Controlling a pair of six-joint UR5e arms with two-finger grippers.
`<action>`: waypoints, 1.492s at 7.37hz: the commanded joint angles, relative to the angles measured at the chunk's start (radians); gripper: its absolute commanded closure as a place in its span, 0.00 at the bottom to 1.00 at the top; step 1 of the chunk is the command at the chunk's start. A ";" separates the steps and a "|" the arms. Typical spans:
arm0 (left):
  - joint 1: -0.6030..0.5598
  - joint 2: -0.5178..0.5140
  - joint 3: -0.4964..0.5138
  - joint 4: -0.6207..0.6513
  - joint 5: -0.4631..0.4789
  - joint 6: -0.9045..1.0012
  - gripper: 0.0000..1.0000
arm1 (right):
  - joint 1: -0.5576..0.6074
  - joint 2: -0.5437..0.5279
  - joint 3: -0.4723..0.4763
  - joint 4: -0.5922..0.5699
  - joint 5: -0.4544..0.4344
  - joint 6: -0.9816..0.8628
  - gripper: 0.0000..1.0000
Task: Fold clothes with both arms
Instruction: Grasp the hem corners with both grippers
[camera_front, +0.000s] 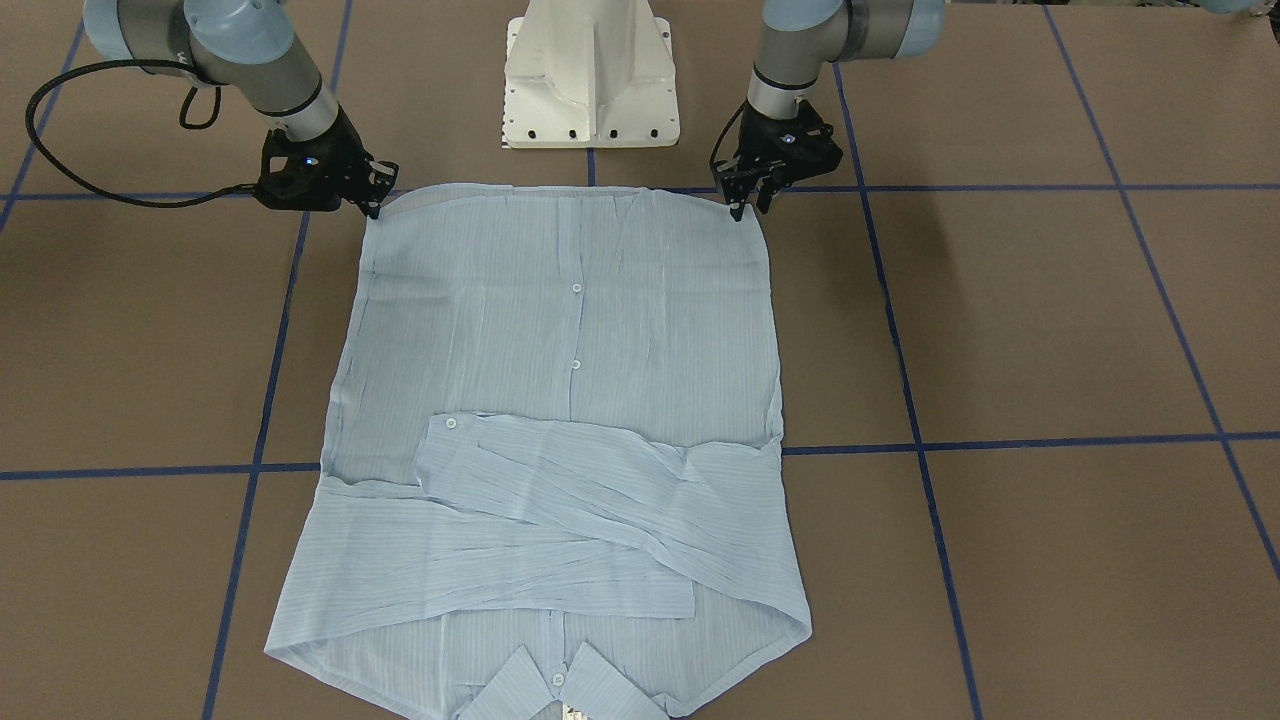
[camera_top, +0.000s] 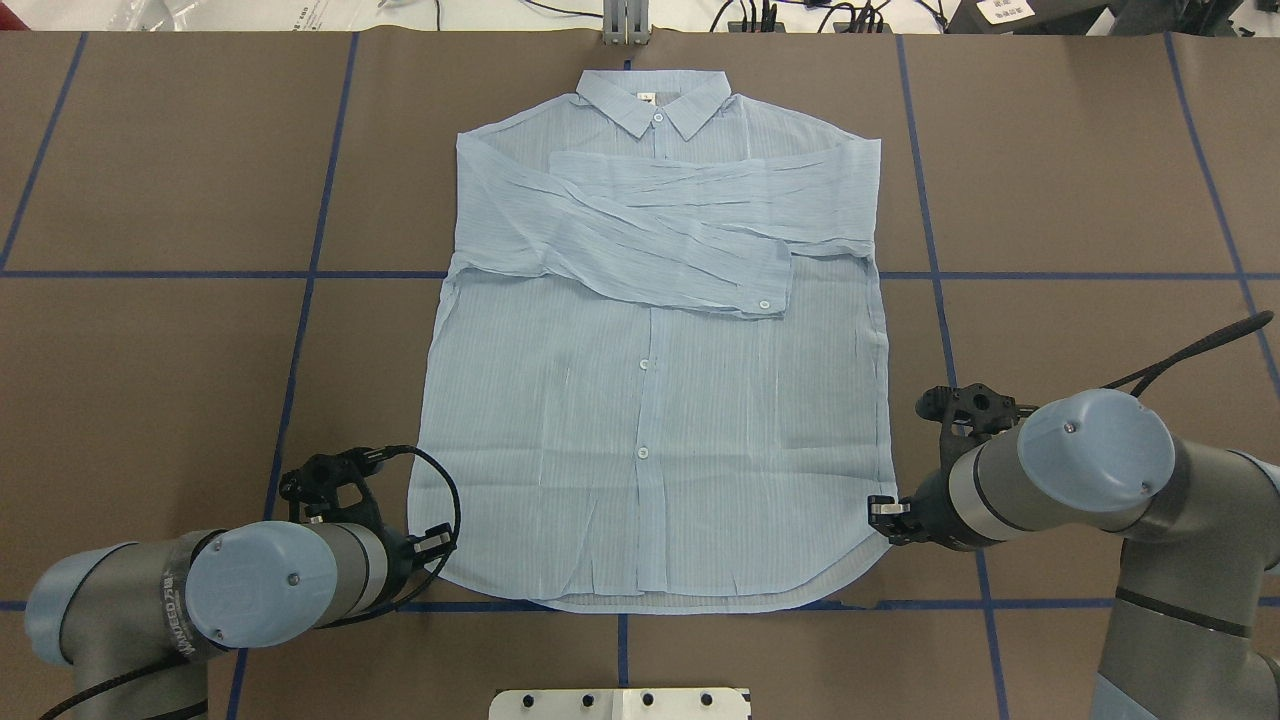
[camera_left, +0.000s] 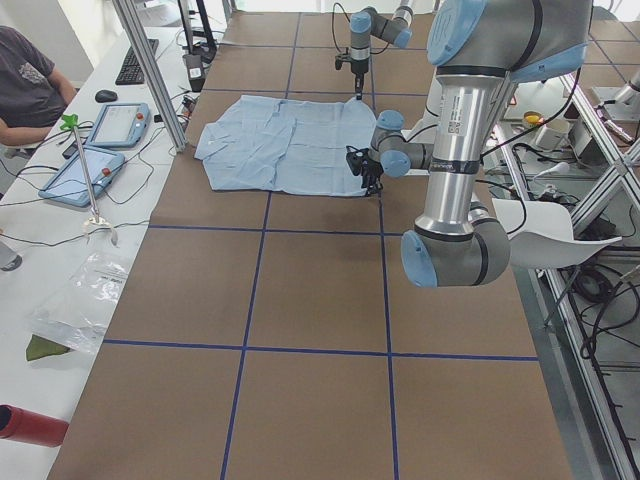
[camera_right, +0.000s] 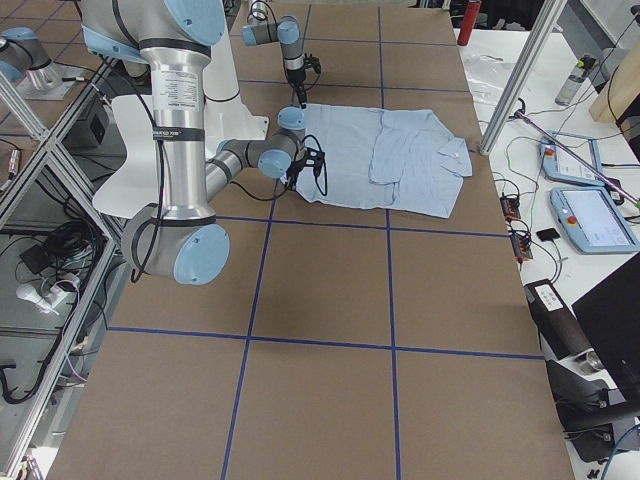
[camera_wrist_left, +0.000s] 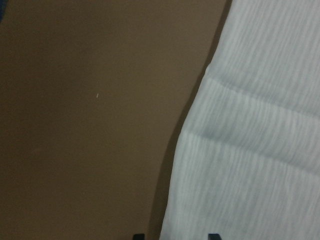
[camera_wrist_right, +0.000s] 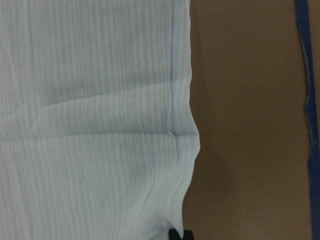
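Observation:
The light-blue shirt (camera_front: 570, 340) lies flat on the brown table, front up. Its sleeves are folded across the chest, and its collar (camera_top: 655, 100) is at the far side from the robot. My left gripper (camera_top: 435, 545) is low at the hem's left corner. In the left wrist view its fingertips (camera_wrist_left: 214, 236) stand apart, with the shirt's edge (camera_wrist_left: 260, 150) between them. My right gripper (camera_top: 885, 510) is low at the hem's right corner. In the right wrist view (camera_wrist_right: 180, 234) its fingers are together on the puckered shirt edge (camera_wrist_right: 90, 125).
The white pedestal base (camera_front: 590, 75) stands just behind the hem, between the arms. Blue tape lines (camera_top: 300, 330) cross the brown table top. A side bench with tablets (camera_left: 120, 125) and a seated person (camera_left: 25, 80) lies beyond the collar end.

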 joint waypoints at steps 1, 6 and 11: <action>0.000 -0.001 -0.001 0.002 0.000 0.000 0.58 | 0.004 0.000 0.004 -0.001 0.000 0.000 1.00; 0.000 -0.003 0.002 0.000 -0.002 0.000 0.88 | 0.005 0.000 0.008 -0.001 0.002 0.000 1.00; -0.014 0.047 -0.129 0.009 -0.018 0.014 1.00 | 0.063 -0.009 0.053 0.006 0.094 -0.003 1.00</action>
